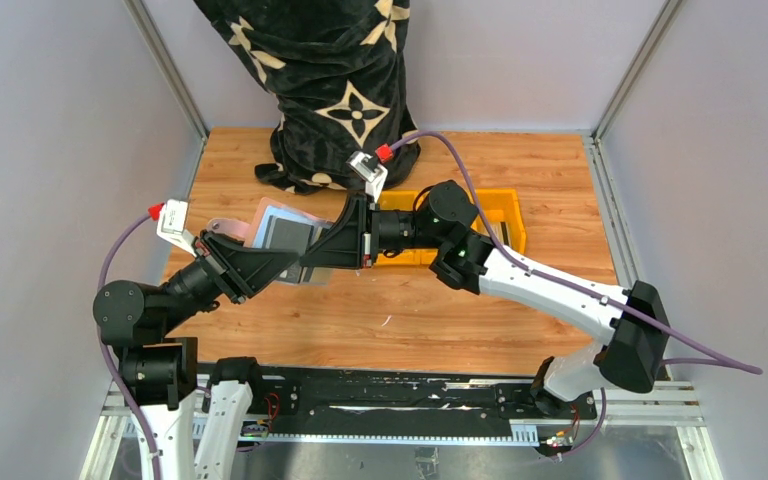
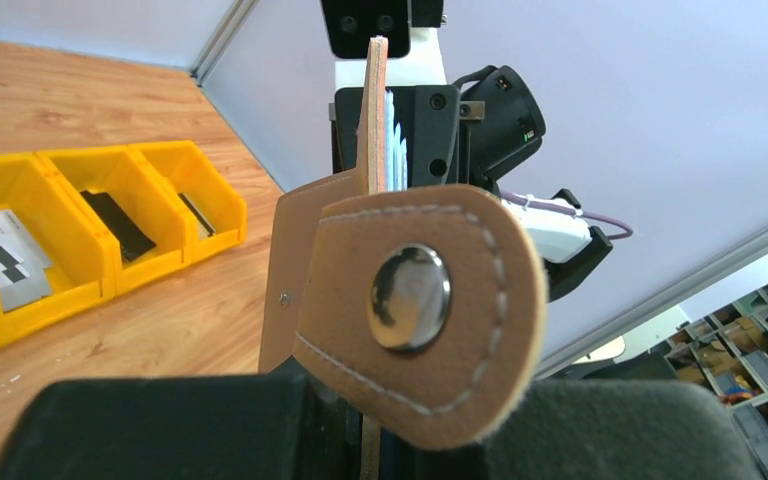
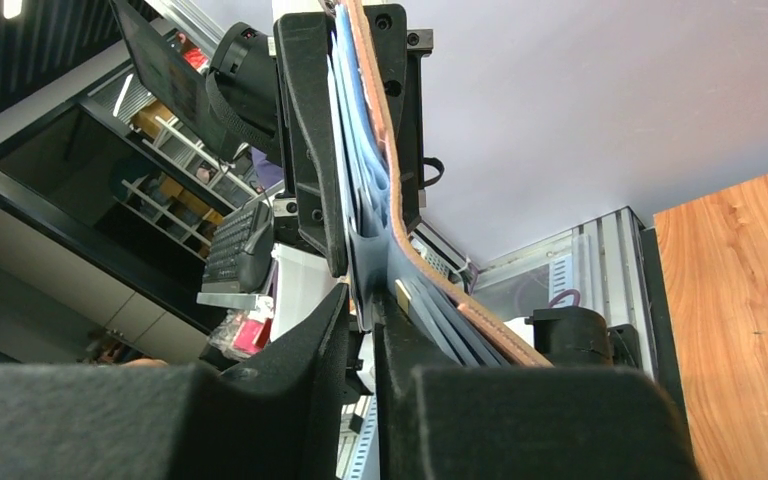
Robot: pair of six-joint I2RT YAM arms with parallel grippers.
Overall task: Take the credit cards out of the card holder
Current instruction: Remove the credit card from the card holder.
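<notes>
My left gripper (image 2: 370, 420) is shut on the lower edge of the brown card holder (image 2: 420, 300), held edge-on above the table with its snap flap facing the camera. Pale blue card sleeves show inside it. My right gripper (image 3: 363, 330) faces it and is shut on pale blue card (image 3: 360, 255) sleeves beside the holder's brown edge (image 3: 390, 150). In the top view the two grippers (image 1: 295, 265) (image 1: 312, 256) meet tip to tip and hide part of the holder. Its pale blue, grey (image 1: 285, 235) and pink (image 1: 222, 228) parts show just beyond them.
A yellow three-compartment bin (image 1: 510, 215) stands behind the right arm, with dark flat items in it; it also shows in the left wrist view (image 2: 60, 230). A black patterned cloth (image 1: 330, 90) hangs at the back. Grey walls enclose the wooden table (image 1: 410, 320).
</notes>
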